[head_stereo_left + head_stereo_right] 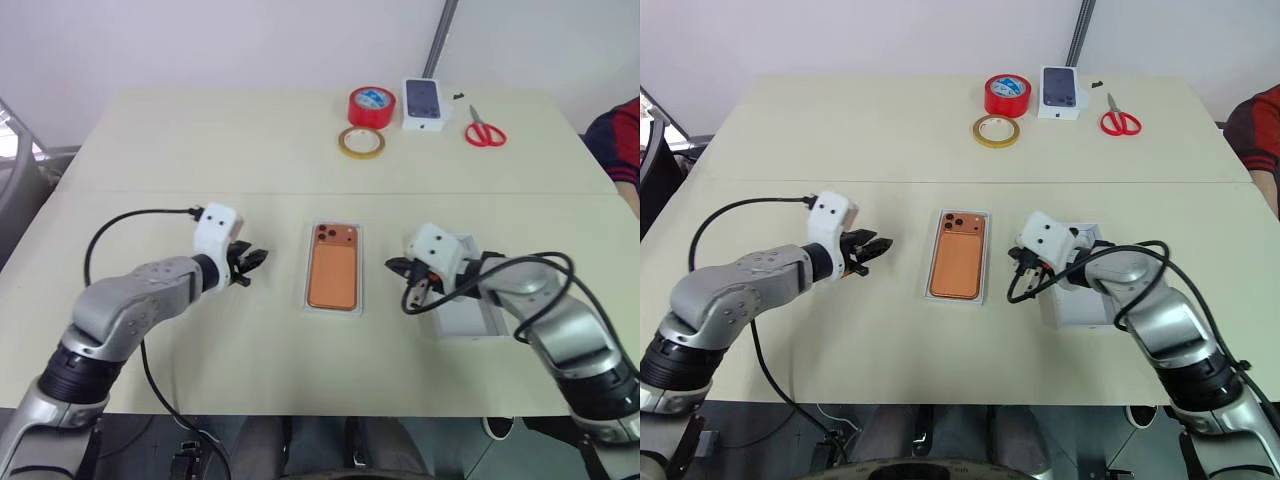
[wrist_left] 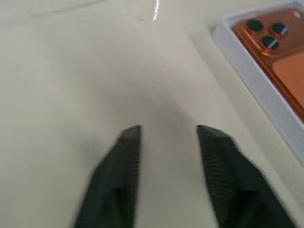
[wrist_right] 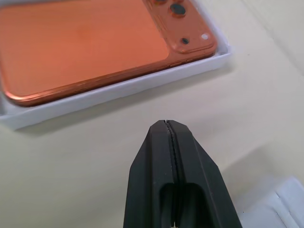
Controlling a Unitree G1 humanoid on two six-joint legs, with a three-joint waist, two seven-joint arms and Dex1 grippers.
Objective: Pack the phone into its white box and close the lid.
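Observation:
The orange phone (image 1: 332, 268) lies camera side up inside the shallow white box (image 1: 333, 309) at the middle of the table. My left gripper (image 1: 255, 262) hovers just left of the box, pointing toward it. Its fingers (image 2: 128, 156) stand open with nothing between them. To the right of the box, my right gripper (image 1: 395, 266) is shut and empty, its tip close to the box wall (image 3: 118, 90). The white lid (image 1: 470, 318) lies on the table at the right, partly hidden under my right wrist.
At the table's far side are a red tape roll (image 1: 372, 106), a yellow tape ring (image 1: 361, 142), a small white box with a phone picture (image 1: 425, 103) and red scissors (image 1: 485, 130). A person's sleeve (image 1: 620, 140) shows at the right edge.

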